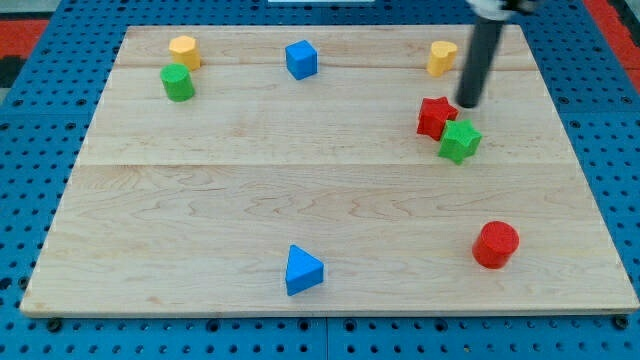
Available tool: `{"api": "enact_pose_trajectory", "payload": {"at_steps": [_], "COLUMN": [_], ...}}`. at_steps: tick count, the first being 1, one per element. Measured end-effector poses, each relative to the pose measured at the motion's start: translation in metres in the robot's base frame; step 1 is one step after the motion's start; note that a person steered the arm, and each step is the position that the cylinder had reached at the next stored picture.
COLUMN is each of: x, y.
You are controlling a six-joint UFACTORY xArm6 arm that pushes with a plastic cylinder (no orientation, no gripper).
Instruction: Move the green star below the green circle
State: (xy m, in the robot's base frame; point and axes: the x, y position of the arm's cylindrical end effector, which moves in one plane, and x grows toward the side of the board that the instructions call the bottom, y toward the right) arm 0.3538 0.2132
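The green star (459,141) sat upright, touching the red star (435,117); my tip (468,104), jawless, hovered just above them.

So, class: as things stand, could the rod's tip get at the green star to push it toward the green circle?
Probably yes. My tip sits just above the green star, nothing between them. But the red star touches the green star's upper left, on the way toward the green circle, so it would likely be shoved too.
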Motion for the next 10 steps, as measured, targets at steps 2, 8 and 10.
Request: {"api": "enact_pose_trajectory", "payload": {"at_steps": [2, 8, 10], "x": [0.059, 0.090, 0.090], "y": [-0.099, -0.393, -0.323]}}
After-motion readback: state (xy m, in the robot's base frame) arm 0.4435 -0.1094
